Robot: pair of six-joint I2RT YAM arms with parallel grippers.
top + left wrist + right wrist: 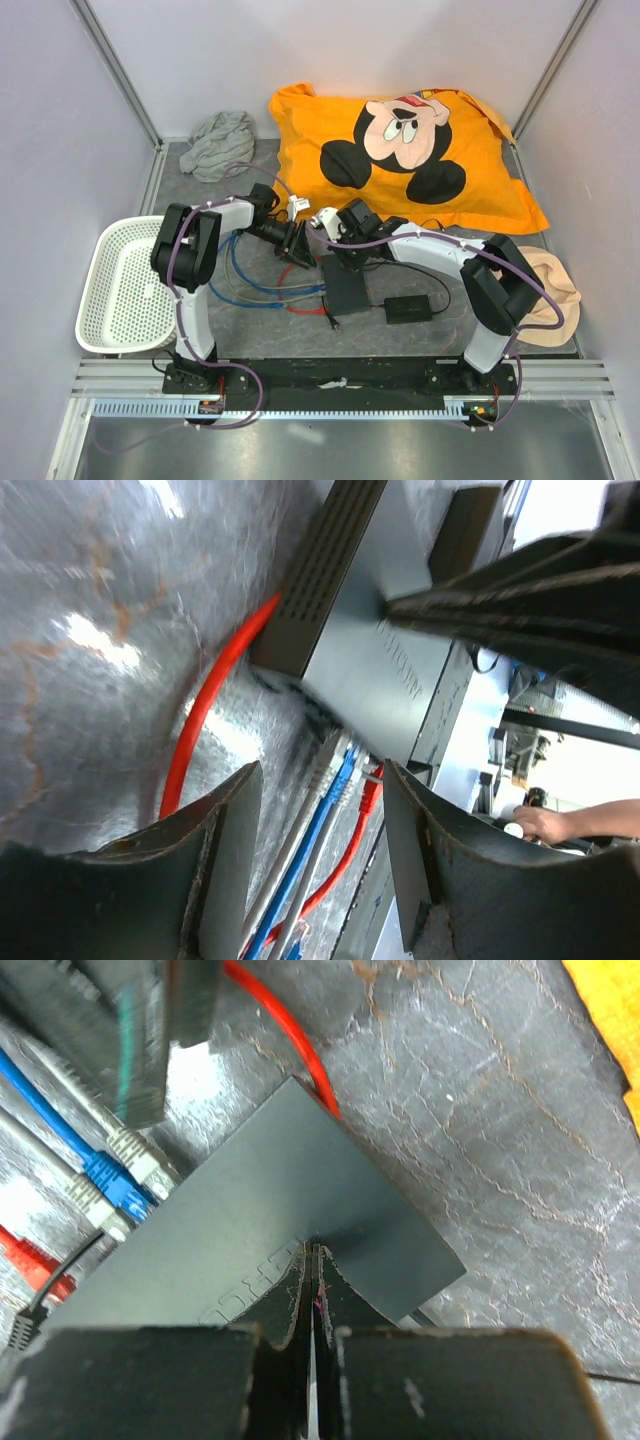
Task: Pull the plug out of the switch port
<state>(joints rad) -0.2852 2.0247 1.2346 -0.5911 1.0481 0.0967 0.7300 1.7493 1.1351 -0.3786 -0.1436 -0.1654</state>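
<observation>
The grey table (260, 338) carries an orange pillow (400, 150) at the back and a white basket (100, 262) at the far left.

My left arm (188, 265) rises from its base, folds at the elbow beside the basket and runs its forearm rightward toward the middle of the table. My right arm (500, 290) mirrors it: up from the base, bent at the elbow, forearm reaching left and low across the table, wrist tipped down over the switch (345, 285).

The switch lies flat between the two arms, its socket edge turned toward my left arm. A black brick (408, 309) sits just beside it on the right. Blue cables (250, 285) and a red cable (305, 309) trail off to the left across the table.

My right gripper (312, 1255) is clenched, fingers pressed together with nothing between them, and its tips rest on the switch's flat top, near the corner away from the sockets.

My left gripper (320, 775) is released, its fingers (215, 870) about half open and holding nothing. It points along the table at the socket edge, and the cables run through the gap in its wrist view without touching either finger.

The plugs (115, 1178) are all seated in the row of ports: grey, blue, grey, then a red one (35, 1260) at the end.
</observation>
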